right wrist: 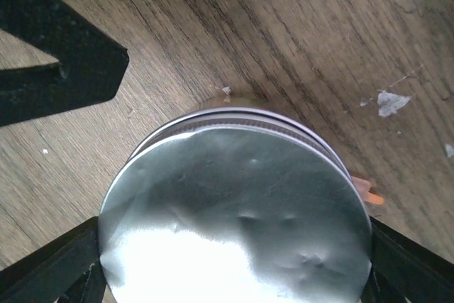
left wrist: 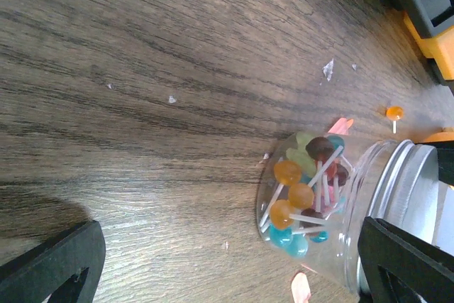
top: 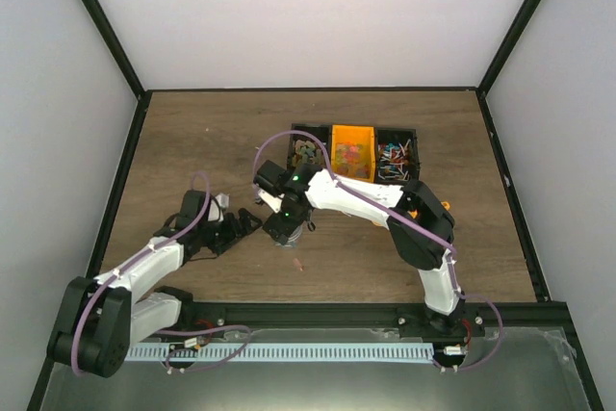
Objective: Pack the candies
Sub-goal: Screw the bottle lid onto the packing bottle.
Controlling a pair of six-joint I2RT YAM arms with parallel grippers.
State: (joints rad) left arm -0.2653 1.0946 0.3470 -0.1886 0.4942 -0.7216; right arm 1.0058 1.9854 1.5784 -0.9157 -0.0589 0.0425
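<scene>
A clear jar (left wrist: 333, 211) stands on the wooden table with a silver lid (right wrist: 234, 211) on it. Inside are candies (left wrist: 301, 193): small orange, blue, brown and green lollipops on white sticks. My right gripper (right wrist: 234, 264) comes down from above, its fingers (right wrist: 408, 267) pressed against opposite sides of the lid. My left gripper (left wrist: 230, 246) is open, and the jar's base sits just inside its right finger (left wrist: 404, 260) without touching it. In the top view both grippers meet at the jar (top: 295, 234). A loose orange lollipop (left wrist: 394, 113) lies beyond the jar.
Three bins of candies stand at the back: black (top: 308, 151), orange (top: 353, 153) and black (top: 397, 153). Pink scraps (left wrist: 341, 125) and white flecks (left wrist: 328, 69) lie around the jar. An orange object (top: 415, 208) shows beside the right arm's elbow.
</scene>
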